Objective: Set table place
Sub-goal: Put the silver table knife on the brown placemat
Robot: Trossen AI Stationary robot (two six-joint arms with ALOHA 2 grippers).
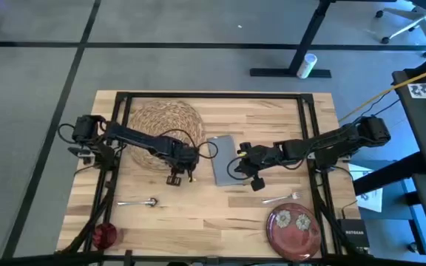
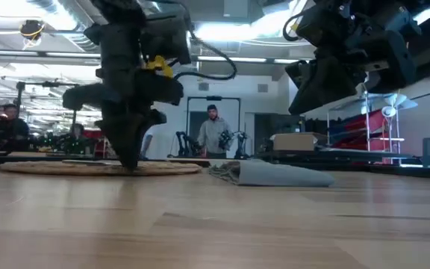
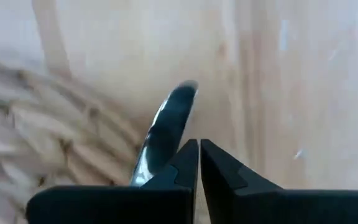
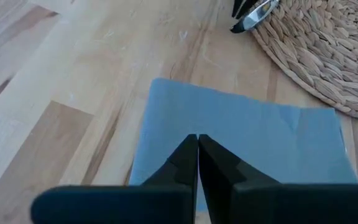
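Left hand pinches a silver utensil at the mat edge — its tip visible; right hand pressed together.

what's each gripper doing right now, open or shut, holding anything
Left gripper: shut on a silver metal utensil at the round woven straw mat's edge.
Right gripper: shut, empty, over the gray rectangular napkin.

The large rectangular table of pale wooden planks has a thin black frame. On it lie a round woven straw mat, a gray rectangular napkin, a silver spoon, a silver fork, a dark red flowered plate and a small red cup.
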